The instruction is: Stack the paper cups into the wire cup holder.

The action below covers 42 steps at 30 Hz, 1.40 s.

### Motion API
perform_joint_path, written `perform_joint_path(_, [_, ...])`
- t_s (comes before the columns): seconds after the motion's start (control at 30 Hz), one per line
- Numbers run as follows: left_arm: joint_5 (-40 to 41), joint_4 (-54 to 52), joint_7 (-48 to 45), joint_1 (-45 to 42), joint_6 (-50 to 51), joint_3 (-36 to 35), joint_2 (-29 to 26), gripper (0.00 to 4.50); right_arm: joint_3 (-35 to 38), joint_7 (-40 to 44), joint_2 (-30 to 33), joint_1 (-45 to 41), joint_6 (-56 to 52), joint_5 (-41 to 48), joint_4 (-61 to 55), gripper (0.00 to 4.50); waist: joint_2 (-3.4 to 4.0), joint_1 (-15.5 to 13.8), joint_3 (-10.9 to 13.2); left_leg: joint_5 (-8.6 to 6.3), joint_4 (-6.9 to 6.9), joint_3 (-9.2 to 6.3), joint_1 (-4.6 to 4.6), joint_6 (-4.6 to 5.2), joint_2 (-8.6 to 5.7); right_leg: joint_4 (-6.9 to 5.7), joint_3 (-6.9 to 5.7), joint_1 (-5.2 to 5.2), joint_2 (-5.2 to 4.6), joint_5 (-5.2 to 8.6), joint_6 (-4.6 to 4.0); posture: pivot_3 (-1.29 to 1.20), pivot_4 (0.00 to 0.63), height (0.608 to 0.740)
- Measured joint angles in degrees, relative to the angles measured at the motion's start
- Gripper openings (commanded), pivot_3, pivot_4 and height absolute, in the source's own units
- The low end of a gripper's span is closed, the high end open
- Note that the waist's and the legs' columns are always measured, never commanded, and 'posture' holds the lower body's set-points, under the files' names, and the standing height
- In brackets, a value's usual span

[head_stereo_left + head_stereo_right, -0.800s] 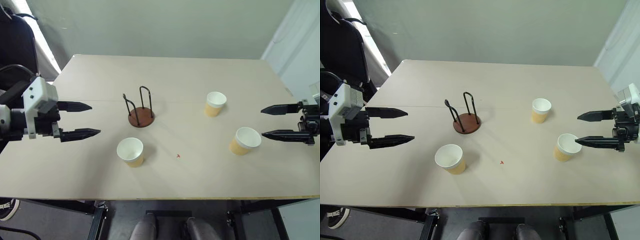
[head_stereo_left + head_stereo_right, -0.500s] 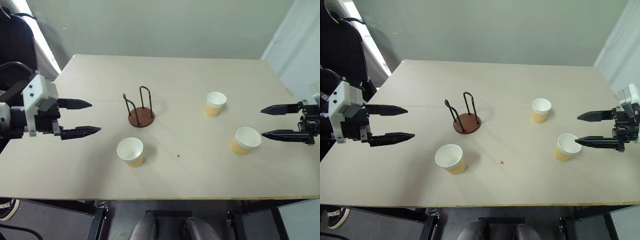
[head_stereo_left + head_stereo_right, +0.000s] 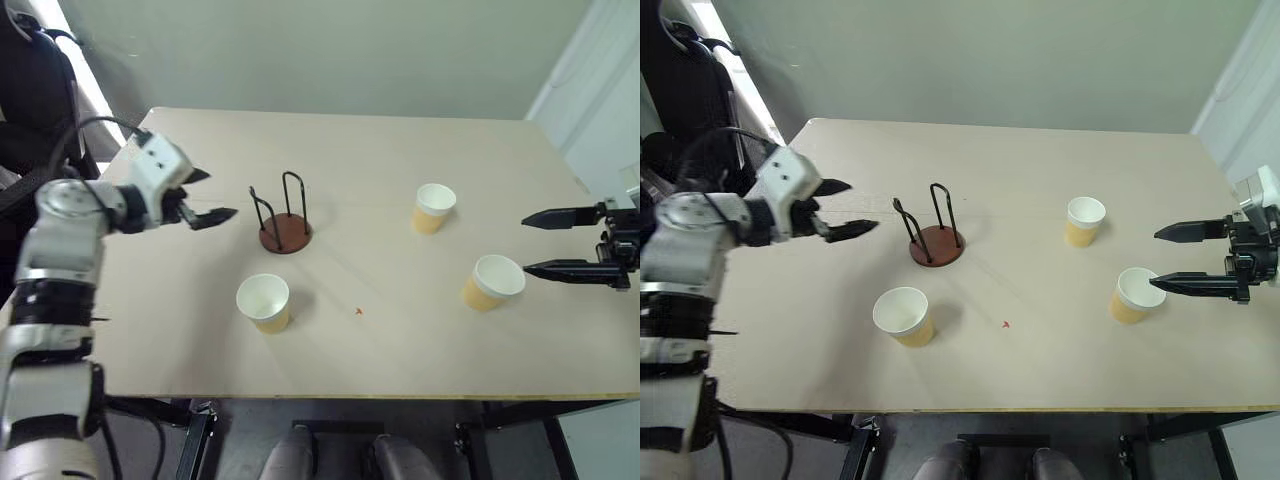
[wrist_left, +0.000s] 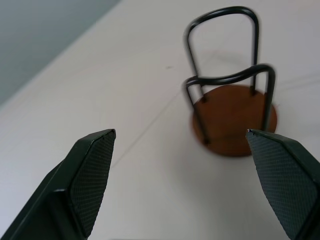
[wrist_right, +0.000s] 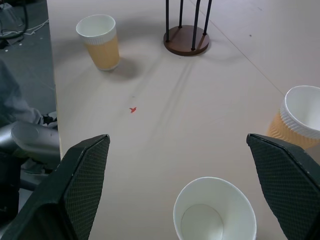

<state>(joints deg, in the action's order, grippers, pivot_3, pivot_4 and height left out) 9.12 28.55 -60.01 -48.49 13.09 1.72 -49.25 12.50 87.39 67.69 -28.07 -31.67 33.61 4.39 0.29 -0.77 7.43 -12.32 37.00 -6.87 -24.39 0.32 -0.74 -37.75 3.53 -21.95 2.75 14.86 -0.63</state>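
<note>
Head views: three paper cups [image 3: 263, 302] upright on counter [image 3: 340, 150], wire cup holder [image 3: 284, 225] empty; left tool [image 3: 212, 197] and right tool [image 3: 540, 243] spread wide, holding nothing. Wrist views: light, crushable walls, best pinched gently below rim

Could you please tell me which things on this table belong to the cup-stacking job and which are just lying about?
Job:
- three paper cups, all upright on the table
- wire cup holder, empty

Lying about:
- small red mark on the tabletop
- black chair beyond the table's left corner
</note>
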Motion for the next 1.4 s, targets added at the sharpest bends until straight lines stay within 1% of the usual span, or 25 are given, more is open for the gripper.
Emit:
perform_joint_path(0.17, [-4.87, 14.83, 1.77, -9.23, -6.68, 2.76, 5.60, 4.50, 1.95, 0.22, 0.29, 1.56, -1.31, 1.64, -2.46, 4.44, 0.00, -0.11, 0.00, 0.01, 0.08, 0.01, -0.08, 0.03, -0.02, 0.07, 0.03, 0.00, 0.01, 0.05, 0.15, 0.00, 0.150, 0.740])
perform_joint_path(0.33, [-9.19, 25.14, 2.89, -11.89, -12.63, 4.66, 8.73, 4.50, 4.51, -0.38, 1.04, 3.85, -2.73, 2.84, -5.31, 4.44, -0.01, -0.11, 0.01, 0.02, 0.13, 0.06, -0.15, 0.03, -0.04, 0.21, 0.09, 0.02, 0.01, 0.07, 0.29, 0.00, 0.150, 0.740])
perform_joint_path(0.53, [-11.47, 33.94, 4.82, -15.53, -16.54, 5.02, 12.33, 4.50, 8.08, -1.70, 1.61, 7.60, -4.74, 3.52, -8.08, 4.44, -0.01, -0.37, 0.01, 0.08, 0.19, 0.06, -0.29, 0.04, -0.08, 0.47, 0.12, 0.05, 0.01, 0.01, 0.49, 0.00, 0.150, 0.740])
perform_joint_path(0.63, [-12.02, 36.72, 6.47, -17.11, -17.74, 4.98, 14.43, 3.90, 10.19, -2.29, 2.27, 9.35, -5.65, 3.93, -9.74, 4.50, -0.01, -0.51, 0.01, 0.17, 0.28, 0.08, -0.40, -0.03, -0.10, 0.57, 0.17, 0.05, 0.00, -0.04, 0.60, 0.00, 0.150, 0.740])
perform_joint_path(0.67, [-12.19, 37.41, 7.13, -17.62, -18.19, 4.98, 15.09, 3.61, 10.85, -2.50, 2.33, 9.75, -5.85, 3.94, -10.08, 4.50, -0.02, -0.53, 0.01, 0.18, 0.34, 0.08, -0.46, -0.04, -0.10, 0.59, 0.19, 0.02, 0.00, -0.06, 0.64, 0.00, 0.150, 0.740])
perform_joint_path(0.83, [-12.37, 39.32, 7.82, -18.73, -19.34, 4.63, 17.30, 1.74, 13.88, -3.46, 2.48, 12.28, -7.36, 4.56, -12.69, 4.50, -0.01, -0.53, 0.01, 0.14, 0.75, 0.24, -0.59, 0.03, -0.12, 0.63, 0.34, 0.03, 0.01, -0.08, 0.84, 0.00, 0.150, 0.740])
perform_joint_path(0.87, [-12.35, 39.34, 7.68, -18.78, -19.35, 4.45, 17.42, 1.44, 14.29, -3.56, 2.67, 12.64, -7.58, 4.66, -13.12, 4.50, -0.01, -0.53, 0.01, 0.12, 0.83, 0.25, -0.59, 0.07, -0.12, 0.61, 0.38, 0.05, 0.01, -0.07, 0.88, 0.00, 0.150, 0.740])
perform_joint_path(0.9, [-12.27, 39.36, 7.38, -18.92, -19.34, 4.09, 17.43, 1.00, 14.91, -3.62, 2.81, 13.25, -7.75, 4.74, -13.67, 4.50, -0.01, -0.53, 0.01, 0.09, 0.93, 0.28, -0.62, 0.12, -0.12, 0.61, 0.40, 0.06, 0.01, -0.07, 0.93, 0.00, 0.150, 0.740])
perform_joint_path(1.0, [-11.29, 39.35, 5.35, -19.65, -19.24, 3.01, 17.39, 0.05, 16.01, -3.70, 2.82, 13.85, -7.96, 4.95, -13.97, 4.50, -0.02, -0.55, 0.01, 0.03, 1.06, 0.36, -0.61, 0.22, -0.16, 0.60, 0.53, 0.11, 0.01, -0.09, 1.07, 0.00, 0.150, 0.740])
perform_joint_path(1.17, [-10.53, 38.48, 0.85, -20.19, -17.90, 2.27, 15.81, 0.01, 16.35, -4.11, 2.83, 14.39, -7.97, 5.06, -14.23, 4.50, -0.01, -0.45, 0.01, -0.03, 1.16, 0.83, -0.51, 0.43, -0.16, 0.50, 1.05, 0.07, 0.01, -0.19, 1.35, 0.00, 0.150, 0.740])
perform_joint_path(1.27, [-8.38, 35.73, -1.83, -20.16, -15.78, 0.51, 15.75, 0.01, 16.33, -4.46, 2.83, 14.30, -7.83, 5.06, -14.19, 4.50, -0.03, -0.55, 0.02, -0.08, 1.29, 0.91, -0.57, 0.59, -0.19, 0.52, 1.15, 0.06, -0.01, -0.22, 1.48, 0.00, 0.150, 0.740])
perform_joint_path(1.33, [-7.11, 32.99, -3.44, -20.21, -13.59, -0.35, 15.78, 0.01, 16.20, -4.71, 2.83, 13.99, -7.60, 5.06, -13.95, 4.50, -0.03, -0.57, 0.02, -0.12, 1.34, 1.00, -0.57, 0.65, -0.22, 0.54, 1.20, 0.07, -0.03, -0.23, 1.52, 0.00, 0.150, 0.740])
perform_joint_path(1.4, [-5.04, 26.05, -6.81, -19.52, -8.55, -0.58, 16.21, 0.01, 15.96, -4.83, 2.83, 13.60, -7.36, 5.06, -13.83, 4.50, -0.04, -0.61, 0.02, -0.13, 1.37, 1.03, -0.62, 0.66, -0.23, 0.58, 1.23, 0.05, -0.03, -0.25, 1.56, 0.00, 0.150, 0.740])
